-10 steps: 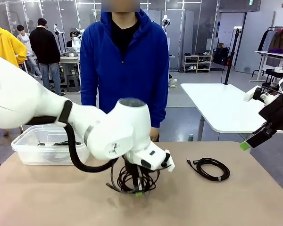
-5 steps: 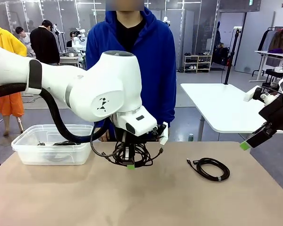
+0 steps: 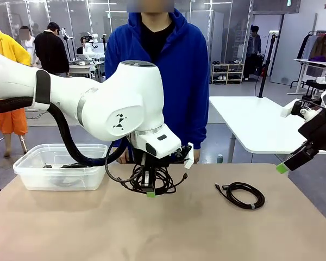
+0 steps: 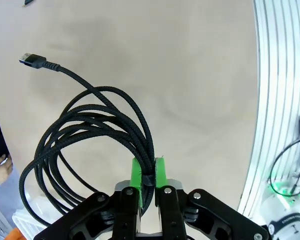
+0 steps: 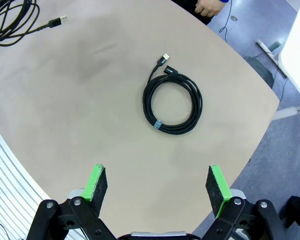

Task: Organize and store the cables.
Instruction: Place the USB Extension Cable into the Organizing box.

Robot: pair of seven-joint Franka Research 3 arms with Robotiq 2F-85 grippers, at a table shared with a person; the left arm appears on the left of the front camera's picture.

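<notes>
1. The left arm reaches in from the left across the middle of the counter (image 3: 98,234). Its big white elbow joint is high and its wrist points straight down.
2. The left gripper (image 3: 150,191) is closed tight. Its green pads (image 4: 136,172) pinch one cable bundle (image 3: 171,176) at the place where a small band ties the loops together.
3. This held cable is black and braided, in several loose loops that spread out to both sides of the gripper. One end sticks out free and carries a flat USB plug (image 4: 32,60). The bundle hangs well above the counter, near the middle and a little to the far side.
4. The right arm stays high at the right edge, away from the counter. The right gripper (image 5: 157,182) is wide open and holds nothing.
5. A second cable (image 3: 234,199) lies flat on the counter to the right of the middle. It is a neat round black coil with one tie, and its two plugs rest side by side at its far left.
6. A clear plastic box (image 3: 54,179) stands at the far left of the counter, with dark cords lying inside.
</notes>
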